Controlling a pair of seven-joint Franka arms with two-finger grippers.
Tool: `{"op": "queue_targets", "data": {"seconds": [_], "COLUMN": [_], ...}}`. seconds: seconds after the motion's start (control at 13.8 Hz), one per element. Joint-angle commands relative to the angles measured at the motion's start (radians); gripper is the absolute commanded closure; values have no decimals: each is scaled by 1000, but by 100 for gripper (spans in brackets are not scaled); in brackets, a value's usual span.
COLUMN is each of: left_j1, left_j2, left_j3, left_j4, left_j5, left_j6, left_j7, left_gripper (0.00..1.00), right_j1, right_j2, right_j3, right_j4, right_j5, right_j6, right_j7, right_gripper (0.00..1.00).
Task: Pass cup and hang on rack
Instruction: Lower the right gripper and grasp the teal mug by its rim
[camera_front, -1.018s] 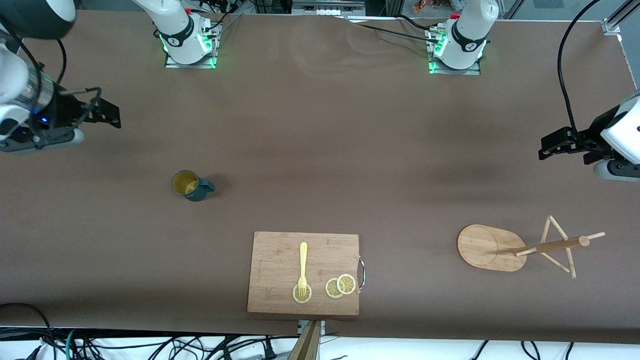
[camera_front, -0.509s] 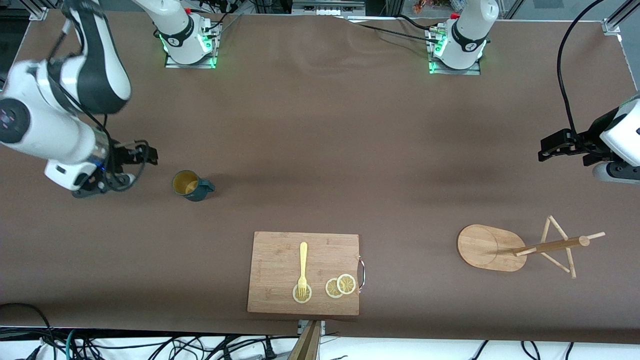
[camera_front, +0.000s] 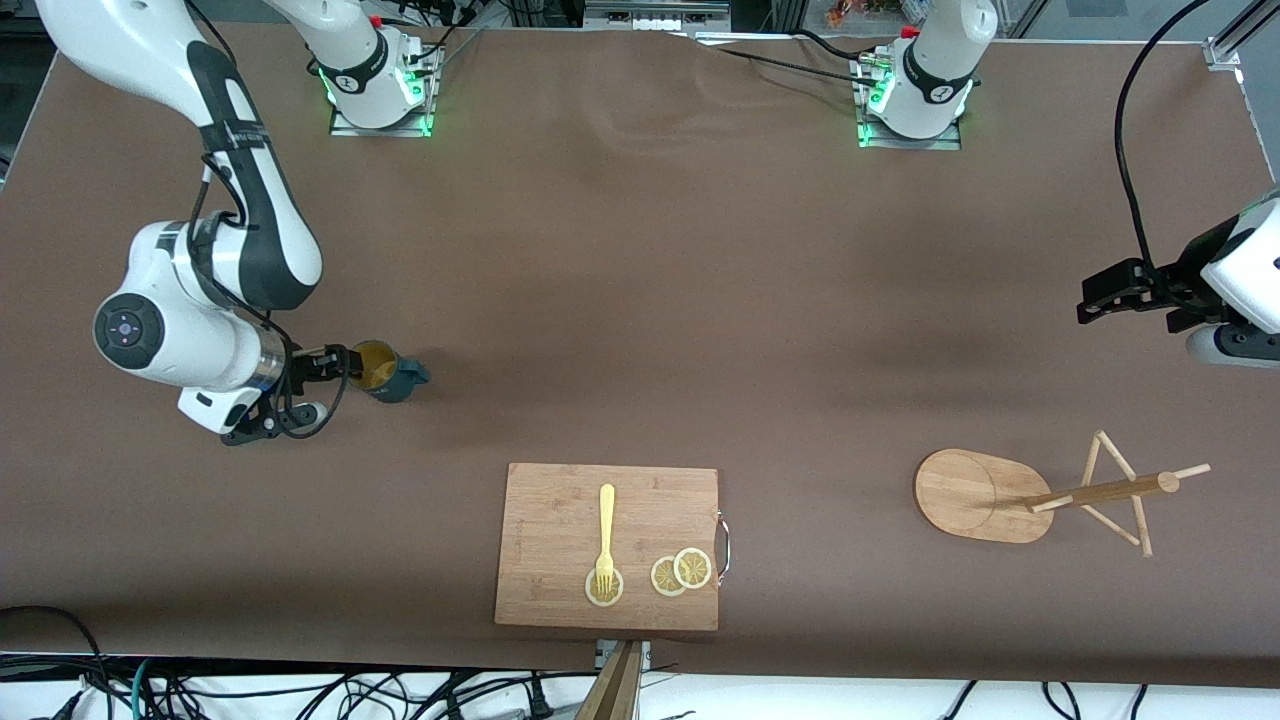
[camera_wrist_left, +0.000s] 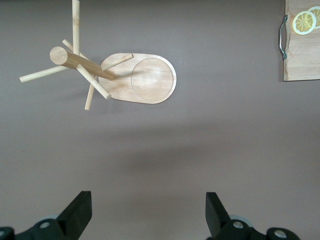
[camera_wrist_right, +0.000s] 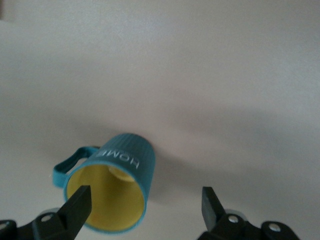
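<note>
The first step, picking up the cup, is in hand. The cup stands upright on the table toward the right arm's end, handle pointing away from the right gripper, which sits right at its rim with jaws spread wide, nothing gripped yet. Next, I'd say, it must settle a finger inside the rim and pinch the wall. The left gripper waits, jaws wide and empty, above the table near the rack, which stands nearer the front camera.
</note>
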Motion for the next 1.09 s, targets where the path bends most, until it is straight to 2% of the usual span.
{"op": "queue_targets", "data": {"seconds": [0.0,0.22,0.44,0.51,0.65,0.8,1.02], "left_j1": [-6,-6,-6,-6,-6,-6,-4], "left_j2": [16,16,16,16,16,16,16], "left_j3": [3,3,4,4,4,6,6], "left_j4": [35,35,35,35,35,35,35], "left_j5": [23,23,23,23,23,23,23], "left_j6": [-9,-9,-9,-9,-9,-9,-9], "left_j7": [7,7,7,7,7,9,7], "left_gripper": [0,0,0,0,0,0,0], "right_j1": [-11,-11,-9,-8,-8,-8,-8], "right_j2": [-6,0,-3,-5,-9,-17,-25], "right_j3": [13,14,21,33,39,40,45], "right_j4": [-76,-142,-153,-153,-152,-148,-144], "right_j5": [21,21,21,21,21,21,21], "right_j6": [111,206,203,202,197,187,168], "right_j7": [-21,-19,-4,7,21,21,24], "right_gripper": [10,39,91,99,96,85,52]}}
